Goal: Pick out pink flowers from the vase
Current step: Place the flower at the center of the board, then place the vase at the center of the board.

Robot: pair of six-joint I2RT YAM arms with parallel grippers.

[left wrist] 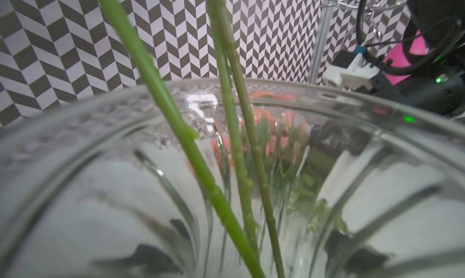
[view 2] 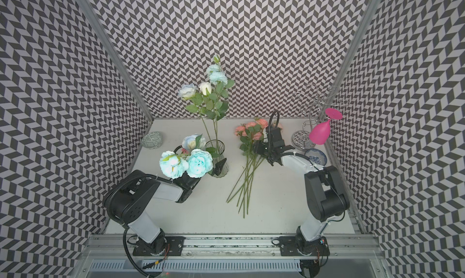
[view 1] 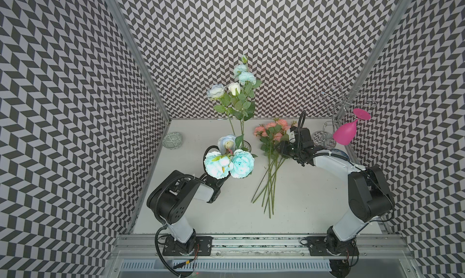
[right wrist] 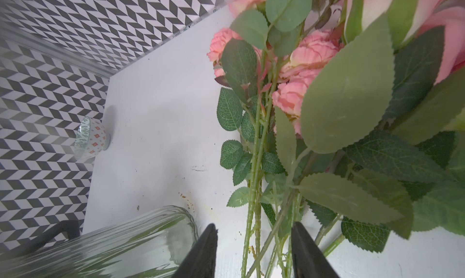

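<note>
Your pink flowers [view 1: 270,135] lie flat on the table [view 1: 314,201] right of the vase [view 2: 214,148] (which holds blue flowers [view 1: 229,163]), your right gripper [right wrist: 254,226] straddles their stems with fingers [right wrist: 203,251] parted, pinching nothing, and your left gripper [view 2: 216,167] is at the vase, wide open.

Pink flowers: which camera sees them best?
The right wrist view: the pink flowers are close, with blooms, leaves and stems clear. Both top views show the whole bunch lying on the table, but small. The left wrist view shows only a pink blur through the vase.
</note>
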